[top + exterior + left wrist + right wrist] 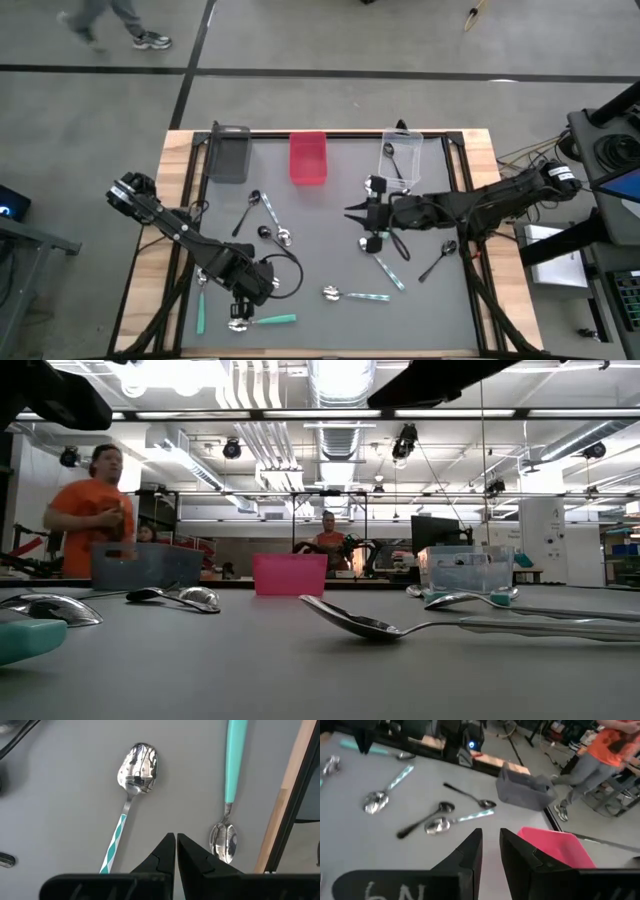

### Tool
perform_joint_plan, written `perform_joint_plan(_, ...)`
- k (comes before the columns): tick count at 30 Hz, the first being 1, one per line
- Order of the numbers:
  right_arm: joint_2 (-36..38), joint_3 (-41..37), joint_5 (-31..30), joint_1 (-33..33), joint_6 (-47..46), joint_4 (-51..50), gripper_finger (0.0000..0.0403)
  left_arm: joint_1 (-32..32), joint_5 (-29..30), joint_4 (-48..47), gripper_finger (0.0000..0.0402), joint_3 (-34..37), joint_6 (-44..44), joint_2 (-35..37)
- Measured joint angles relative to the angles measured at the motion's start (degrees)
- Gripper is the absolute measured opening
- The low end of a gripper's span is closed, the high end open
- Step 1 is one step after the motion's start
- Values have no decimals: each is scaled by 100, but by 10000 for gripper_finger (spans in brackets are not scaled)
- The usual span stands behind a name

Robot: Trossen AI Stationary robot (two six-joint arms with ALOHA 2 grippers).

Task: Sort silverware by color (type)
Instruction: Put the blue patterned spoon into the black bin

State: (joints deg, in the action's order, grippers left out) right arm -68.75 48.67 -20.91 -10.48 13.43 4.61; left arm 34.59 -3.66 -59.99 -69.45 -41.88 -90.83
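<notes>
While our left gripper (pixel 176 851) hangs at the table's seven o'clock with its fingers pressed together on nothing, two spoons lie just ahead of it: a patterned-handled spoon (pixel 131 795) and a teal-handled spoon (pixel 231 785). We judge them light, stiff and slick in the bowl, lying flat on the grey table (pixel 320 220), so the slim handle near its middle looks like the best place to pinch. Further out, toward the table's centre, our right gripper (pixel 352 212) hovers with its fingers slightly apart and empty; around it lie black spoons (pixel 247 211) and more teal-patterned ones (pixel 355 295). Farthest, along the twelve o'clock edge, stand the grey bin (pixel 228 152), the red bin (pixel 308 157) and the clear bin (pixel 402 160), which already holds a dark spoon.
</notes>
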Motion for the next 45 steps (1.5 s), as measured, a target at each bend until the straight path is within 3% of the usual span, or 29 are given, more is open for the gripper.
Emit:
perform_joint_plan(16,-61,-11,4,2,-260,-384,59,15,192,-4,8,26,103,2)
perform_joint_plan(28,-66,-11,5,2,-461,-482,59,52,751,-4,128,26,645,-205)
perform_joint_plan(32,-66,-11,5,1,-487,-482,59,52,763,-4,150,26,805,-468)
perform_joint_plan(45,-66,-16,5,2,-489,-489,59,52,937,195,141,312,1135,-1029)
